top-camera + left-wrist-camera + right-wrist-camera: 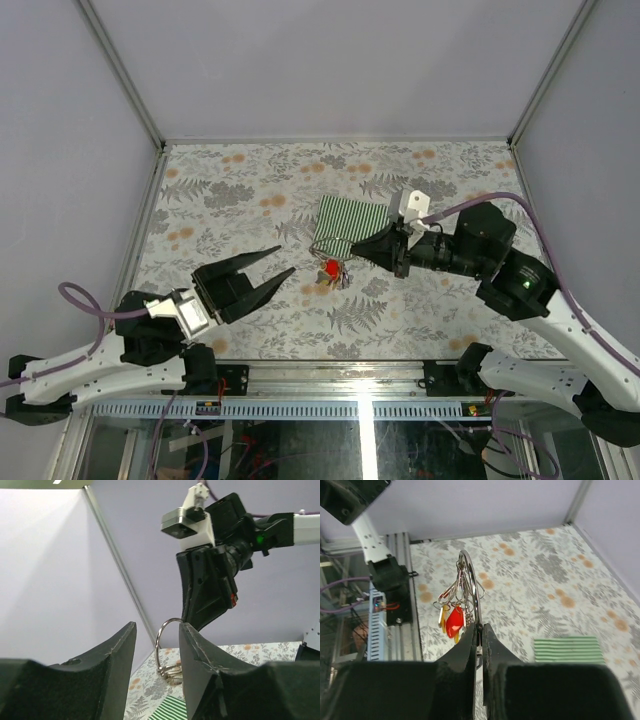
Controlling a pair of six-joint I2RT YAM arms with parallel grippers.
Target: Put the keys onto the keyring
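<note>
- Top view: the right gripper, just right of centre, is closed on the thin silver wire keyring. A bunch of small metal keys with a red plastic tag hangs from it, just below the green-and-white striped cloth on the floral-patterned table. The left gripper, left of centre, has its fingers spread wide and holds nothing. It points at the bunch from near by, without touching it
- Left wrist view: the keyring stands upright at lower centre, seen through the gap between the parted black fingers, with the right gripper pinching it from above right
- Right wrist view: at centre, the jaws meet on the wire's lower arc. Red and yellow tags dangle to its left. I can pick out no loose key on the table
- Judgement: the ring is being presented for threading or checking. Next, the empty left gripper needs either a key to feed on or a steadying pinch of the wire
</note>
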